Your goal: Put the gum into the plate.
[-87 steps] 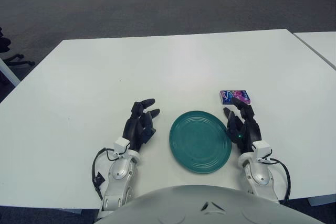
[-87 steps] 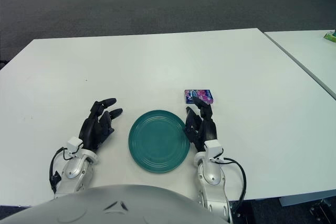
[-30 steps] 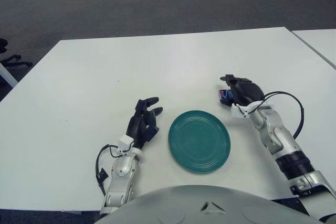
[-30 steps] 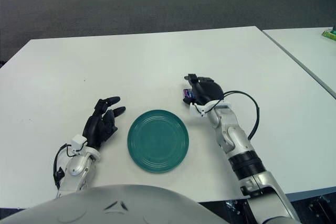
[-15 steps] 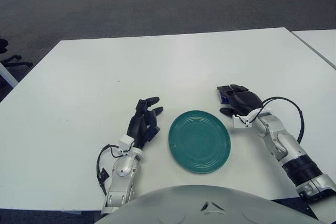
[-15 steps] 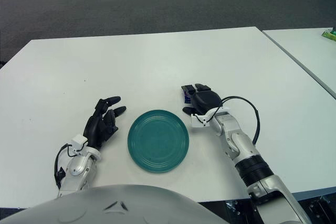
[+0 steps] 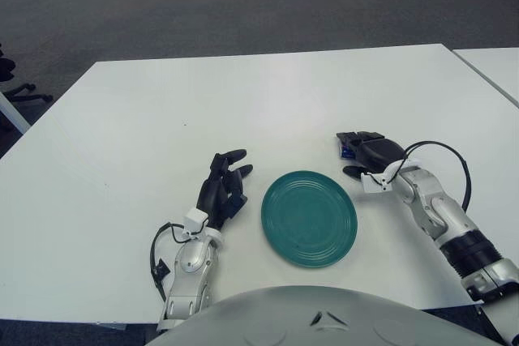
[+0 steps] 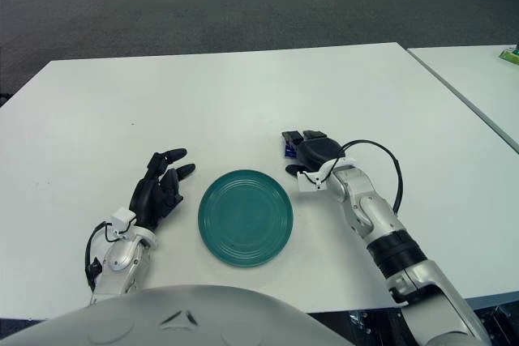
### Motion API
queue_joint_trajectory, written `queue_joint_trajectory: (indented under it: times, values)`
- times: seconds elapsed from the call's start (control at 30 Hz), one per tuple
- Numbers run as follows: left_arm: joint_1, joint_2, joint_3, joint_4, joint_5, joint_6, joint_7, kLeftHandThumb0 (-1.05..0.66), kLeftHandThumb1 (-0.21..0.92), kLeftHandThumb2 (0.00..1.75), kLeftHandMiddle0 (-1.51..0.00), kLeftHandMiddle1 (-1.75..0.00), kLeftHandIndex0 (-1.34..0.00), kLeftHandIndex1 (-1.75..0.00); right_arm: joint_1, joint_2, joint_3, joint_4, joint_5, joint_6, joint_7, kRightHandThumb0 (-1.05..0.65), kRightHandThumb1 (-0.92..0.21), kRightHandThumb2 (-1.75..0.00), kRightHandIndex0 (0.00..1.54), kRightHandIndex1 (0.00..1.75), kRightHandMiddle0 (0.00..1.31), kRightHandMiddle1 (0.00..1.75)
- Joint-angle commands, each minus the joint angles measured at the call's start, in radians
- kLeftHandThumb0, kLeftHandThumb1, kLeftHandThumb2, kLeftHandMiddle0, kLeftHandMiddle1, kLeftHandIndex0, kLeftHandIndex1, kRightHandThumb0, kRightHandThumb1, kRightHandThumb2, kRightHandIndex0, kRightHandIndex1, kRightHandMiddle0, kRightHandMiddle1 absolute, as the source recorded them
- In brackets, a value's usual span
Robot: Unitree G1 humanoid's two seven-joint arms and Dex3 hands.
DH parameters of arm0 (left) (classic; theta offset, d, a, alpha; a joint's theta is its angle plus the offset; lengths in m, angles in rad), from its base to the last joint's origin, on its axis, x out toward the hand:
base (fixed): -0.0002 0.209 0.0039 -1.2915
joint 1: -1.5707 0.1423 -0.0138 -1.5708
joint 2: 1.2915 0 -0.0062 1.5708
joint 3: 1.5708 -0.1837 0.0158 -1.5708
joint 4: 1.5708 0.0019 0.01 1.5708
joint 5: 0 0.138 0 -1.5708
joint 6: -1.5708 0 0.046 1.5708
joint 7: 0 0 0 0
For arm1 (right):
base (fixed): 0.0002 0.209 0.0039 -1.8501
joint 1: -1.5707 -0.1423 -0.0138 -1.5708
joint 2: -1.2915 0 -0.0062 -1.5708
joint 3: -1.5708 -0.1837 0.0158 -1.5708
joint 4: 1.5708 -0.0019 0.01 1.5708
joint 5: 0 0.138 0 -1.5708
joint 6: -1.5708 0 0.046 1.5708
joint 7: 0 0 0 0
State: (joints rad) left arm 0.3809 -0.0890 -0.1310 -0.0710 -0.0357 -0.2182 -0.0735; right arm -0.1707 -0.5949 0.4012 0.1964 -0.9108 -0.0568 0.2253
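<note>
Blue gum packet (image 7: 347,151) lies just beyond the teal plate's (image 7: 309,218) far right rim, mostly hidden under the right hand (image 7: 371,154); grasp cannot be confirmed. Left hand (image 7: 222,192) rests left of plate, fingers relaxed.

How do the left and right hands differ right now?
The right hand is reached out past the green plate's far right rim, covering the gum pack; the left hand lies on the table left of the plate, near nothing. The right forearm angles in from the side; the left points straight ahead. Both are black-fingered.
</note>
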Motion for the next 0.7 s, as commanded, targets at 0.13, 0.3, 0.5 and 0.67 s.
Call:
queue_joint_trajectory:
  times: [0.13,0.3,0.5,0.67]
  values:
    - [-0.008,0.0,0.006,0.003,0.003,-0.009,0.012,-0.8,0.92,0.79,-0.33,-0.81,-0.09,-1.06,0.007,0.002,0.037,0.225,0.011,-0.061,-0.107,-0.7,-0.92,-0.65,0.4,1.17,0.06,1.4]
    - [-0.004,-0.001,0.008,-0.004,-0.001,-0.004,0.012,-0.8,0.92,0.79,-0.33,-0.82,-0.09,-1.06,-0.042,0.051,0.042,0.38,0.032,-0.104,-0.251,-0.45,-0.8,-0.71,0.55,1.65,0.25,1.69]
    - [-0.009,0.0,0.012,-0.008,-0.012,0.009,0.008,-0.78,0.92,0.78,-0.32,-0.82,-0.07,-1.07,-0.076,0.102,0.043,0.561,0.058,-0.2,-0.455,-0.41,-0.66,-0.87,0.73,1.74,0.36,1.74]
    - [-0.013,-0.003,0.015,-0.01,-0.025,0.015,0.004,-0.78,0.92,0.79,-0.32,-0.83,-0.07,-1.07,-0.104,0.106,0.057,0.639,0.057,-0.278,-0.572,-0.4,-0.64,-0.91,0.83,1.74,0.38,1.75]
